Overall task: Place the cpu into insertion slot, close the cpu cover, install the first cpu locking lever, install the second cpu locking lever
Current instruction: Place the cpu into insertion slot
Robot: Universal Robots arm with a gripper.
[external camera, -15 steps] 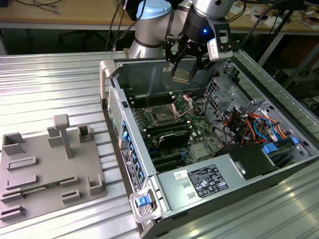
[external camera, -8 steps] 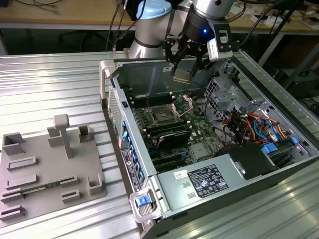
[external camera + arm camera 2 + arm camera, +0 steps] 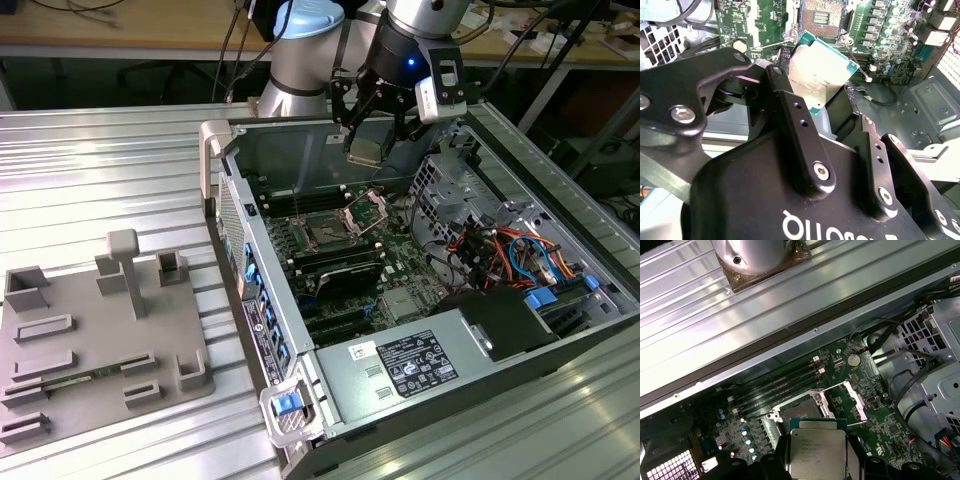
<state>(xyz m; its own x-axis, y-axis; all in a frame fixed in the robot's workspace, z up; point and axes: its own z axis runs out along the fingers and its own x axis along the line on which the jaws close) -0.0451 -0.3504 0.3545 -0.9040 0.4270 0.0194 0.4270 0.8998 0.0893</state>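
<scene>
High above the circuit board [image 3: 398, 250], the claw [image 3: 367, 138] pinches the cpu [image 3: 363, 153] flat; the insertion slot [image 3: 327, 232] lies uncovered below, well apart.

A robotics lab: ribbed metal table [image 3: 100, 170], opened computer case [image 3: 258, 300] (cables [image 3: 497, 243] inside), wooden bench [image 3: 120, 40] behind.

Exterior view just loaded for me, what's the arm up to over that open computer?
The gripper is shut on the chip, holding it in the air above the green board inside the open computer case. The socket below is empty and its cover is flipped open, so the chip is not seated yet.
</scene>
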